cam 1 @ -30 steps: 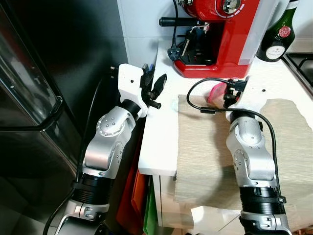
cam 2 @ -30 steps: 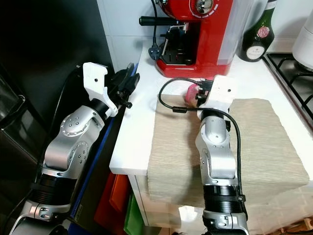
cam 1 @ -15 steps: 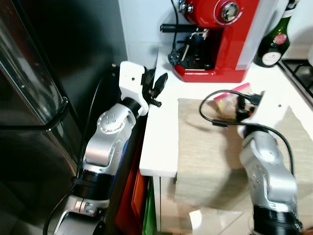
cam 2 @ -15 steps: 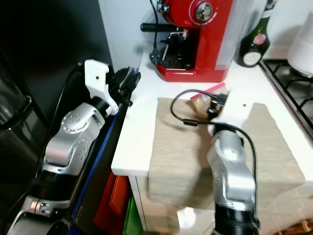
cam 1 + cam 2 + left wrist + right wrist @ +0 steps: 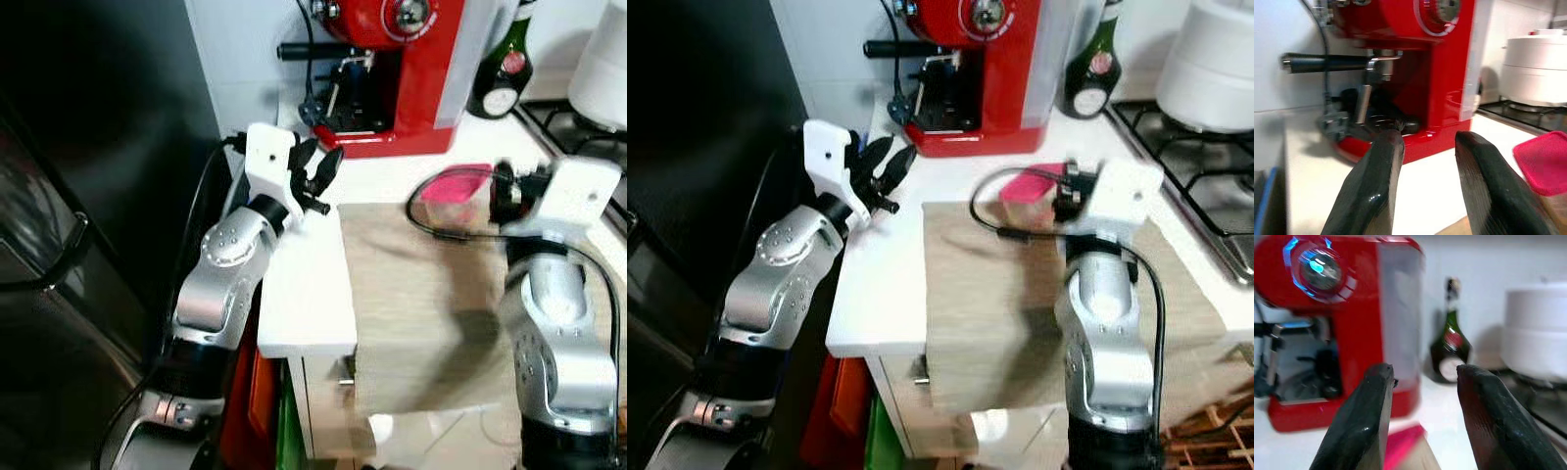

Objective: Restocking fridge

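Your left tool [image 5: 315, 172] hovers over the left edge of the white surface [image 5: 304, 294], fingers parted, gripping nothing. Your right tool [image 5: 1422, 416] is raised above the beige woven mat [image 5: 431, 313], fingers apart with nothing between them. The clear container with the pink lid [image 5: 453, 194] sits at the mat's far edge, just before the red espresso machine [image 5: 407, 69]. A dark green bottle [image 5: 498, 69] stands right of the machine.

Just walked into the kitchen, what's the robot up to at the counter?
The robot stands at the counter beside the dark fridge. Its right gripper hovers over the mat, open, close to a pink-lidded container that sits in front of the red coffee machine. Its left gripper is raised at the counter's left edge, open and holding nothing. Nothing is grasped yet.
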Motion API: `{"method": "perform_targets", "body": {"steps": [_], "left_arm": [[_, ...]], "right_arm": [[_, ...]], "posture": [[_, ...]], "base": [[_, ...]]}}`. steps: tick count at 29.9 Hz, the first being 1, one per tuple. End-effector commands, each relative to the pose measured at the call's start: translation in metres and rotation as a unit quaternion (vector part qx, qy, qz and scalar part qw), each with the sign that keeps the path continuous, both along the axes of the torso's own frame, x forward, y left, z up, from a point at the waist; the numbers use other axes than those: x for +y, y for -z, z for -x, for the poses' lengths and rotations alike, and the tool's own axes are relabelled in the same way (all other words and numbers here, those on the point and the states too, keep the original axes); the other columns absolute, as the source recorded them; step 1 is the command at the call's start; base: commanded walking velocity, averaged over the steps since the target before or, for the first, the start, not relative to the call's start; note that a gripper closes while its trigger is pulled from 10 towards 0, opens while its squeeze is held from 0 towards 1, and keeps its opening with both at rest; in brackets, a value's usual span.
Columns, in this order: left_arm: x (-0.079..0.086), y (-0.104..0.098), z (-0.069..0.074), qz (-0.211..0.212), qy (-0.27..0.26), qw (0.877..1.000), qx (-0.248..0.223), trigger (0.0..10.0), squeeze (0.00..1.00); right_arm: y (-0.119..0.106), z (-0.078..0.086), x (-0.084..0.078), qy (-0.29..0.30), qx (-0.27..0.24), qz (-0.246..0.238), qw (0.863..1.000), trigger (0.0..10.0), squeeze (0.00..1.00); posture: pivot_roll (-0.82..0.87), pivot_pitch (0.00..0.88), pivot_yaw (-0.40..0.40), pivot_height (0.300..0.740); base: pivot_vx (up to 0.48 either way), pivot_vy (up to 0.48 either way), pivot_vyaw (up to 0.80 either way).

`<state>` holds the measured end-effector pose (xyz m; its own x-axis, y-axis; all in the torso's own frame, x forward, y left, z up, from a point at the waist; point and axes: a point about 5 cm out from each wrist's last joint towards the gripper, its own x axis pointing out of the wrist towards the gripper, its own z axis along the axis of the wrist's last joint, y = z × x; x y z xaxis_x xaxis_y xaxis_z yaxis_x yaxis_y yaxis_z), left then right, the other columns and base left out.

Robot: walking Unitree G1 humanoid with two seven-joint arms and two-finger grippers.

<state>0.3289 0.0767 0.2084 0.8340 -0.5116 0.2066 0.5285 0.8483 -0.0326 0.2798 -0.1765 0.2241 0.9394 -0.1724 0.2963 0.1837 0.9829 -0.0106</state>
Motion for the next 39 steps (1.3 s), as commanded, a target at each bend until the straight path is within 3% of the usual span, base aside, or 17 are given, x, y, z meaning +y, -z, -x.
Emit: {"method": "perform_targets", "body": {"steps": [1, 6, 11, 19, 30, 35, 36, 37, 38, 39], "left_arm": [[0.003, -0.004, -0.002, -0.001, -0.012, 1.000, -0.007, 10.0, 0.00], [0.003, -0.002, 0.000, 0.000, -0.014, 1.000, -0.007, 10.0, 0.00], [0.003, -0.001, 0.004, 0.008, -0.010, 1.000, -0.004, 10.0, 0.00], [-0.004, 0.000, 0.011, 0.019, 0.011, 1.000, -0.006, 10.0, 0.00], [-0.006, -0.013, 0.011, 0.040, 0.017, 0.998, -0.038, 10.0, 0.00], [-0.006, -0.018, 0.011, 0.017, -0.007, 0.998, -0.068, 10.0, 0.00], [-0.006, -0.018, 0.010, 0.015, -0.007, 0.997, -0.069, 10.0, 0.00], [-0.006, -0.019, 0.011, 0.026, -0.002, 0.997, -0.068, 10.0, 0.00], [-0.006, -0.019, 0.011, 0.035, 0.002, 0.997, -0.065, 10.0, 1.00], [-0.005, -0.019, 0.012, 0.041, 0.005, 0.997, -0.063, 10.0, 1.00]], "right_arm": [[-0.018, -0.003, 0.008, -0.014, -0.056, 0.038, 0.998, 10.0, 0.00], [-0.030, 0.000, 0.012, -0.029, -0.093, 0.052, 0.994, 10.0, 0.00], [-0.022, 0.003, 0.005, -0.013, -0.081, 0.043, 0.996, 10.0, 0.00], [-0.019, 0.000, 0.006, -0.010, -0.084, 0.044, 0.995, 10.0, 0.00], [-0.028, -0.009, 0.012, -0.010, -0.104, 0.059, 0.993, 10.0, 0.00], [-0.042, -0.006, 0.014, -0.012, -0.151, 0.093, 0.984, 10.0, 0.00], [-0.044, -0.005, 0.014, -0.009, -0.157, 0.095, 0.983, 10.0, 0.20], [-0.046, -0.004, 0.014, -0.008, -0.164, 0.101, 0.981, 10.0, 1.00], [-0.048, -0.003, 0.014, -0.007, -0.172, 0.109, 0.979, 10.0, 1.00], [-0.049, -0.002, 0.015, -0.007, -0.176, 0.115, 0.978, 10.0, 1.00]], "posture": [[-0.08, 0.000, 0.033, 0.740], [-0.07, 0.000, 0.024, 0.740], [-0.07, 0.000, 0.025, 0.740], [-0.07, 0.000, 0.033, 0.740], [-0.08, 0.000, 0.046, 0.740], [-0.08, 0.000, 0.049, 0.740], [-0.08, 0.000, 0.050, 0.740], [-0.08, 0.000, 0.051, 0.740], [-0.08, 0.000, 0.051, 0.740], [-0.08, 0.000, 0.051, 0.740]], "base": [[0.000, 0.000, 0.00], [0.000, 0.000, 0.00], [0.000, 0.000, 0.00], [0.000, 0.000, 0.00], [0.143, -0.246, -0.21], [0.113, -0.130, -0.15], [0.000, 0.000, 0.00], [0.000, 0.000, 0.00], [0.000, 0.000, 0.00], [0.000, 0.000, 0.00]]}}
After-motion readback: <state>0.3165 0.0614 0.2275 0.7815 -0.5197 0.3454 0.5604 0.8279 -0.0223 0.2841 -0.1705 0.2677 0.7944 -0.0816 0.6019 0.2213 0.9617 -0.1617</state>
